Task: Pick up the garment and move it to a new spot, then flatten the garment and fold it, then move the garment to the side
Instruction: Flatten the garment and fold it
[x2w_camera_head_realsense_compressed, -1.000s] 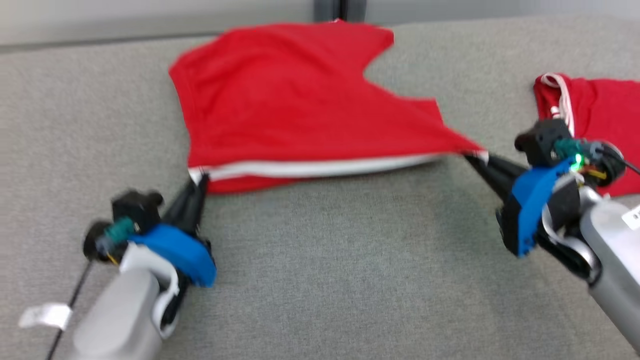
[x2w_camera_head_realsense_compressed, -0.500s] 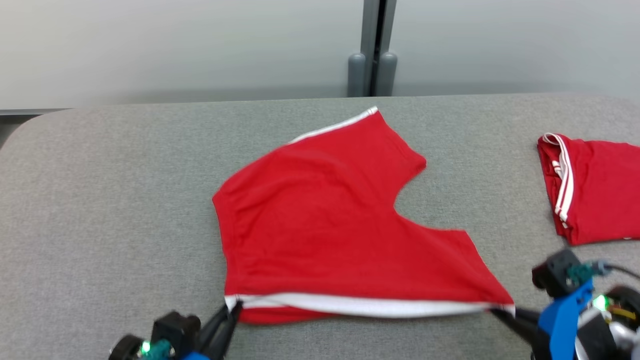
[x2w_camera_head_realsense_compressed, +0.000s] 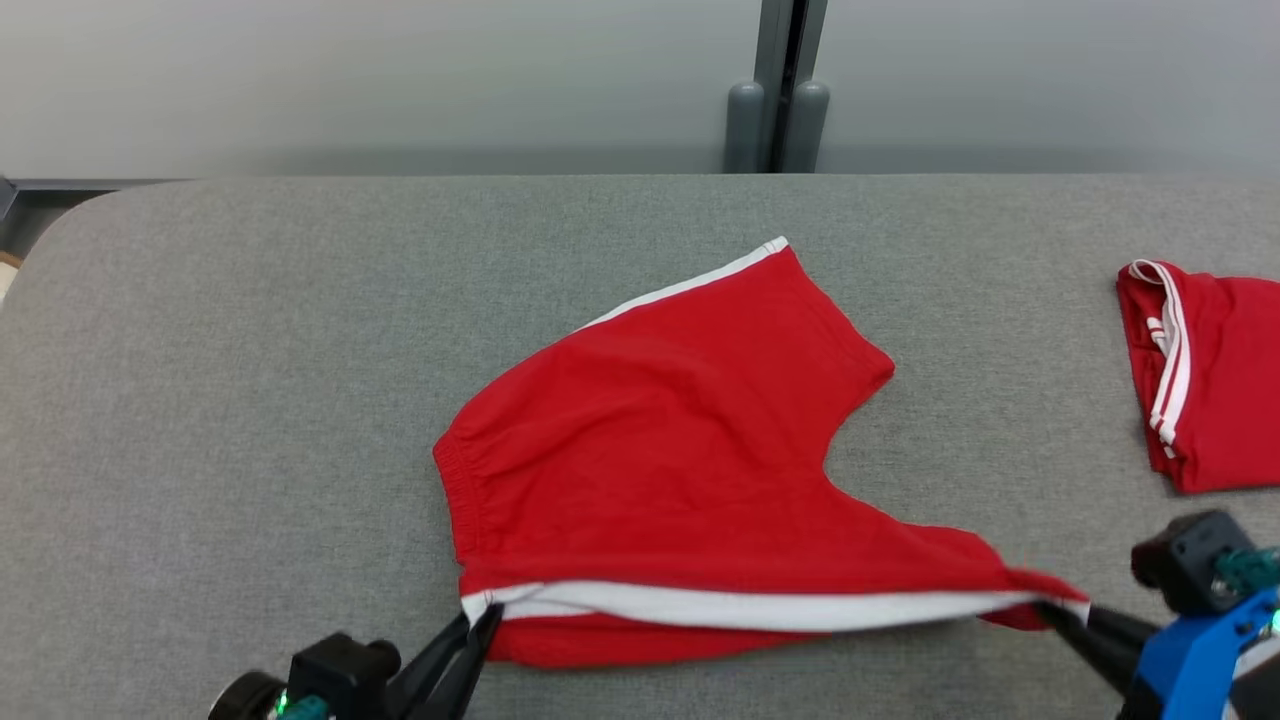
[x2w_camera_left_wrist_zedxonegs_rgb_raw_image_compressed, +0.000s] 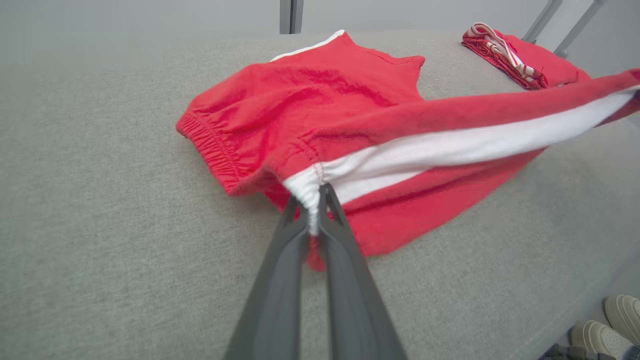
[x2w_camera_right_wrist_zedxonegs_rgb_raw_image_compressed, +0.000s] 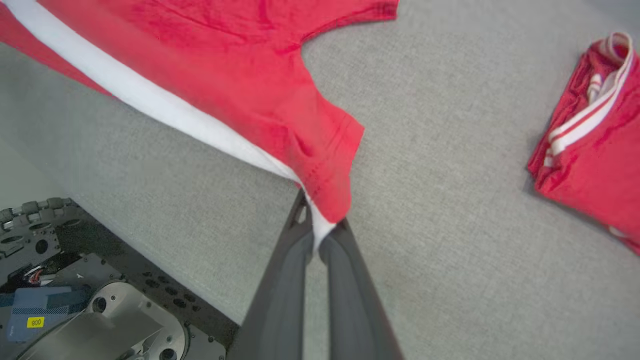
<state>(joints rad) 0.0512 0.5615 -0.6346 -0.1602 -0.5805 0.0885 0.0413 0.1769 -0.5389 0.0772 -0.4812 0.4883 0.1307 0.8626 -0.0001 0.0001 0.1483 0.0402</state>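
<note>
**A:** Flatten step: how do we land it clean?

**B:** My read, going from the side away from the folded red pair (x2w_camera_head_realsense_compressed: 1210, 380) toward it. The left gripper (x2w_camera_head_realsense_compressed: 482, 618) is clamped tight on the waistband corner of the red shorts (x2w_camera_head_realsense_compressed: 680, 450). The right gripper (x2w_camera_head_realsense_compressed: 1052, 608) is pinched shut on the leg-hem corner. Keep the white side stripe (x2w_camera_head_realsense_compressed: 750, 607) taut between them and lower both corners together so that edge lands straight. A red layer sags under the stripe near the waistband end. I'd draw the edge toward the robot on the way down to pull that out. Don't drift toward the folded pair, and release only once the cloth is on the table.

**A:** Where's the cloth relative to the grippers?

**B:** The stripe edge is lifted and strung between the two sets of fingers, one end in each. The rest of the shorts trails beyond the fingertips and lies on the grey table (x2w_camera_head_realsense_compressed: 250, 350). It sits well to the left of the folded pair, with bare table between them. The right gripper's corner is the part nearest the folded pair, and it isn't touching it.
</note>
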